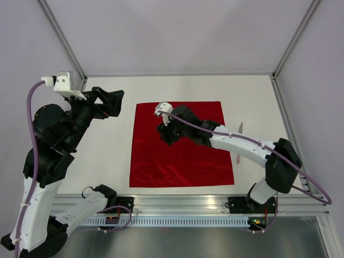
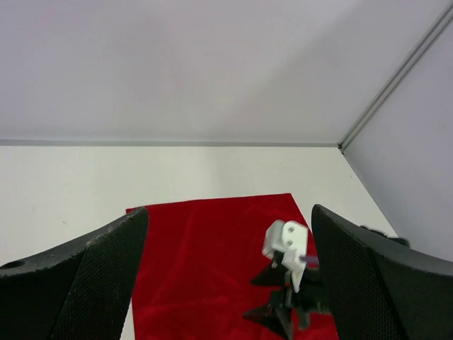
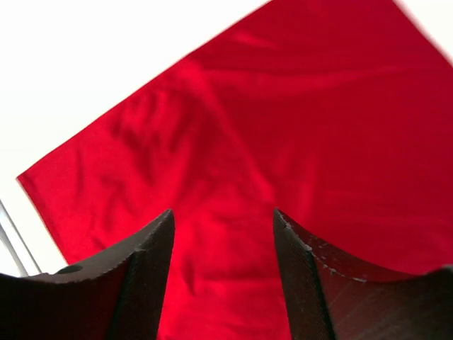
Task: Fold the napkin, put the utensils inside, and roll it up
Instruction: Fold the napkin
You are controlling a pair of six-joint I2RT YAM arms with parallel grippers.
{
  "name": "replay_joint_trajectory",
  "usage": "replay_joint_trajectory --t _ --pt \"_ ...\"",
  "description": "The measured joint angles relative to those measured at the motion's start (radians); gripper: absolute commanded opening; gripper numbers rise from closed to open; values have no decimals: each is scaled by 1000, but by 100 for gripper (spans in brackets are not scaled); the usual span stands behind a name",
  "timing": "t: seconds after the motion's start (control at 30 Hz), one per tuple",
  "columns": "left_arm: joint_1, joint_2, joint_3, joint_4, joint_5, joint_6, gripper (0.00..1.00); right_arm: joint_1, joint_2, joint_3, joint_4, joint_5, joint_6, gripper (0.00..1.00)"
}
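Observation:
The red napkin [image 1: 180,156] lies flat and unfolded in the middle of the white table. It also shows in the left wrist view [image 2: 198,269] and fills the right wrist view [image 3: 283,142]. My right gripper [image 1: 164,134] hangs open and empty above the napkin's upper middle, and it shows in the left wrist view [image 2: 283,312]. My left gripper [image 1: 115,103] is open and empty, raised left of the napkin's far left corner. A slim silver knife [image 1: 239,144] lies on the table right of the napkin, partly hidden by the right arm.
Metal frame posts stand at the far corners [image 1: 80,70]. A rail [image 1: 188,207] with the arm bases runs along the near edge. Bare white table [image 1: 107,161] lies left of the napkin.

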Motion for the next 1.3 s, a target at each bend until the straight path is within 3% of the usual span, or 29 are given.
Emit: replay_joint_trajectory --t 0.27,0.57,0.9,1.3 --pt "0 -9 0 -66 -63 0 100 262 240 156 -8 59 -10 61" --pt "0 23 -8 -84 -85 0 100 455 412 230 15 102 32 58" --pt "0 24 -26 -85 -92 0 100 494 548 294 12 150 67 57" --pt "0 23 -46 -84 -92 0 100 495 568 315 6 171 84 57"
